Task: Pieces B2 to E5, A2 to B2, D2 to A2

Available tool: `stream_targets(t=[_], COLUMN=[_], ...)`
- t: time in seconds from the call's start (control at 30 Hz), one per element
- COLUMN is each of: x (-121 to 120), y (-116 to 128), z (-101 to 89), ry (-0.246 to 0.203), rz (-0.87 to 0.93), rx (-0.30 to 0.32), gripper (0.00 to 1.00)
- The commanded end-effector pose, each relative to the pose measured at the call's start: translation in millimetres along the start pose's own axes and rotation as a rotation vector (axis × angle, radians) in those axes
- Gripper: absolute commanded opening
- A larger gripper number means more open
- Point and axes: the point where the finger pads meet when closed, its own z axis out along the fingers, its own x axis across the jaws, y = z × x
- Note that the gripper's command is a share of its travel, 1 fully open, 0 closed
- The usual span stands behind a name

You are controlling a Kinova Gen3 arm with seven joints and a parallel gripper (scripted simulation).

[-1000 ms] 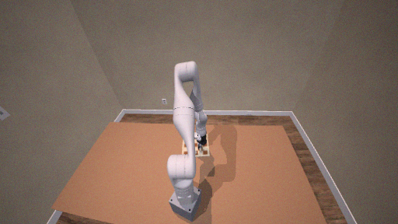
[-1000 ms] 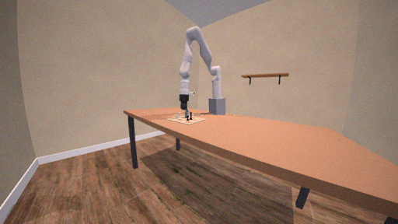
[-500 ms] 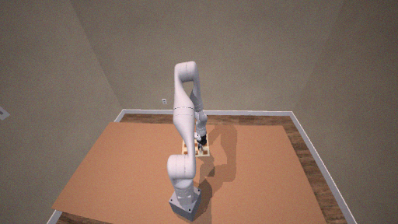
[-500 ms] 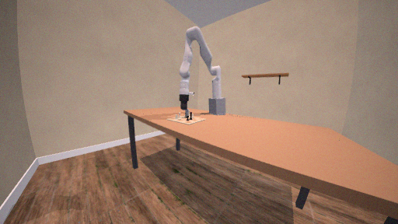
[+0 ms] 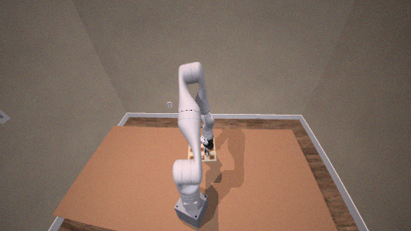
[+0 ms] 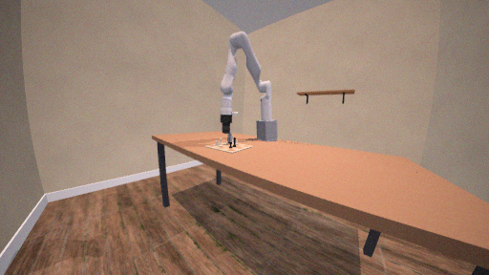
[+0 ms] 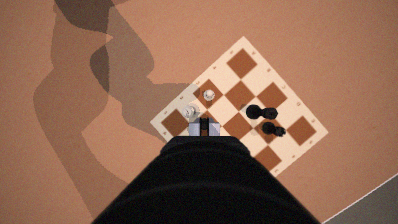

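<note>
Table [image 6: 334, 181]: tool [image 7: 204, 128] grips piece, labels unreadable.

Below the end effector [image 7: 203, 128], the bench [image 7: 325, 45] looks like matt, smooth tan board. The chessboard [image 7: 295, 102] on it seems flat-finished wood in cream and brown. Beside the metallic-grey fingers, white pieces [image 7: 209, 94] gleam slightly; black pieces [image 7: 253, 111] look glossy.

Plain, bare room, home-like: beige walls [image 6: 110, 81], white baseboard [image 6: 115, 181], wood-plank floor [image 6: 110, 229]. Long orange table [image 6: 334, 177] on dark legs across the middle, small wall shelf [image 6: 326, 93] at 2 o'clock, one wall outlet [image 5: 169, 104] near the corner.
</note>
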Motion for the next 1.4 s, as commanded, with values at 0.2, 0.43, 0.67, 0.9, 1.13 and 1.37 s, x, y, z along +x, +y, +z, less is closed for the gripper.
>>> stream_targets(t=[0.2, 0.43, 0.67, 0.9, 1.13, 1.37], x=[3, 3, 3, 3, 7, 56], y=[1, 1, 1, 1, 2, 14], z=[-46.5, -79.3, -91.9, -92.2, -92.0, -90.6], ry=[0.004, 0.004, 0.004, 0.004, 0.005, 0.015], rz=[-0.005, -0.005, -0.005, -0.005, -0.003, 0.023], rx=[-0.007, -0.007, -0.007, -0.007, -0.007, -0.007], gripper=[0.0, 0.0, 0.0, 0.0, 0.0, 0.0])
